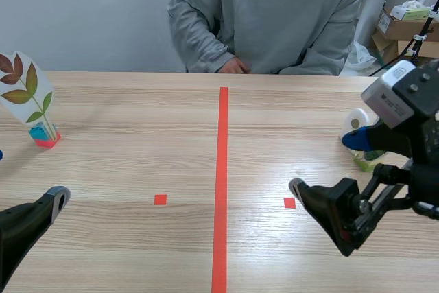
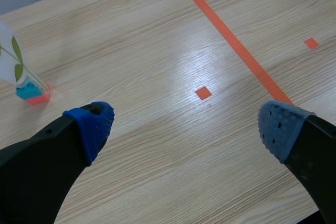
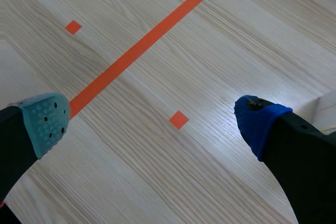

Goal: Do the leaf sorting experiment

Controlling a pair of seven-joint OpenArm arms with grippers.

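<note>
Left end effector [image 2: 186, 124] and right end effector [image 3: 152, 121] hang wide open, empty. A leaf card [image 1: 27, 90] stands upright ahead of and beside the left one, probably for easy pinching.

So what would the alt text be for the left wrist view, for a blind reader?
The left gripper hangs open over a wooden table, both black fingers tipped with blue dotted pads. Ahead lie an orange-red tape square and tape line; beside one finger stands a leaf card in a blue-and-red holder.
</note>
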